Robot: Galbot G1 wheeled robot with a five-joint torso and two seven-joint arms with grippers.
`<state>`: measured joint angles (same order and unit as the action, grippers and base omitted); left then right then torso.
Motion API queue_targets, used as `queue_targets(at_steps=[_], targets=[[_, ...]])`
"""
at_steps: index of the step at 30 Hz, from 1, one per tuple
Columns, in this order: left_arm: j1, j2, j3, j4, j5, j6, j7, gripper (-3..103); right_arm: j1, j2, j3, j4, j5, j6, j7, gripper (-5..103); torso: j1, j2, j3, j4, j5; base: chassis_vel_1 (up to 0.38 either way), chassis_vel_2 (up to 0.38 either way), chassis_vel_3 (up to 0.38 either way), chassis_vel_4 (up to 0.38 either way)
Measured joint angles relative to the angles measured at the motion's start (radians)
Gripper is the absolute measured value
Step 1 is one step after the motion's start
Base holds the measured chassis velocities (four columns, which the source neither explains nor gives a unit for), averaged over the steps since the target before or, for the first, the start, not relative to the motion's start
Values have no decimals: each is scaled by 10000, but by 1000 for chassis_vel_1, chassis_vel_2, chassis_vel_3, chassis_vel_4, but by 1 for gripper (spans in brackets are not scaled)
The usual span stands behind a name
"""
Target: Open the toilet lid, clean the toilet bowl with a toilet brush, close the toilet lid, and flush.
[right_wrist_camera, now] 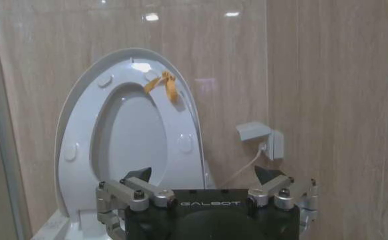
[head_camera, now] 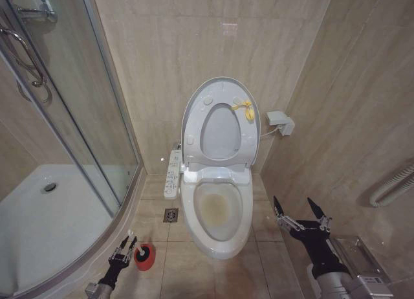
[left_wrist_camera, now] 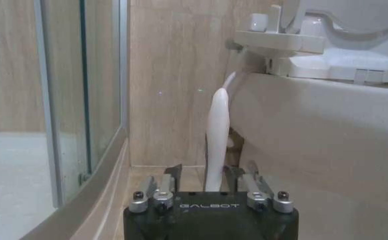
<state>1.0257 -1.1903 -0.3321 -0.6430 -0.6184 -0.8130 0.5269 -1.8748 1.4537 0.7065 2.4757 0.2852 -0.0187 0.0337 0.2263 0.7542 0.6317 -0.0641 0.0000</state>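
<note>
Near left, the left gripper has its jaws opening around the toilet brush handle. Near right, the right gripper hangs with jaws spread beside the toilet bowl; the toilet lid stands upright.

**Small tiled bathroom**

Beige stone-look tiles cover walls and floor. White bidet-style toilet against back wall, toilet lid raised, stained toilet bowl exposed, control panel at its side. Curved glass shower enclosure with white shower tray and chrome fittings. Floor drain beside toilet. Wall socket with cable
</note>
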Motion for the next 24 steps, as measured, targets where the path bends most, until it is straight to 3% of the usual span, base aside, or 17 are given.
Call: queue_targets(at_steps=[2, 3, 10, 11, 18, 19, 24], targets=[[62, 3, 6, -62, 4, -4, -2, 32, 0, 0, 0, 1, 0, 2, 1, 100, 0, 0, -1, -1, -4, 0, 0, 0, 0], [108, 6, 5, -90, 4, -7, -1, 58, 1, 0, 0, 1, 0, 2, 0, 100, 0, 0, -1, 1, 1, 0, 0, 0, 0], [502, 48, -46, -642, -30, -20, 12, 58, 0, 0, 0, 2, 0, 1, 0, 100, -1, 1, -2, 1, 0, 0, 0, 0, 0], [597, 51, -47, -822, -60, -20, 10, 85, 0, 0, 0, 1, 0, 1, 0, 100, -1, 1, -2, 2, -1, 0, 0, 0, 0], [1300, 122, -119, -2692, -142, 3, -520, 85, 0, 0, 0, 2, 0, 1, 0, 100, -2, 3, -2, 1, -1, 0, 0, 0, 0], [1436, 158, -185, -3184, -57, 102, -679, 100, 0, 0, 0, 1, 0, 1, 0, 100, -2, 3, -3, 0, 0, 0, 0, 0, 0], [1979, 270, -579, -5117, 213, 856, -1232, 100, 1, 0, 0, 1, 0, 1, -1, 100, -2, 2, -2, -1, -1, 0, 0, 0, 0]])
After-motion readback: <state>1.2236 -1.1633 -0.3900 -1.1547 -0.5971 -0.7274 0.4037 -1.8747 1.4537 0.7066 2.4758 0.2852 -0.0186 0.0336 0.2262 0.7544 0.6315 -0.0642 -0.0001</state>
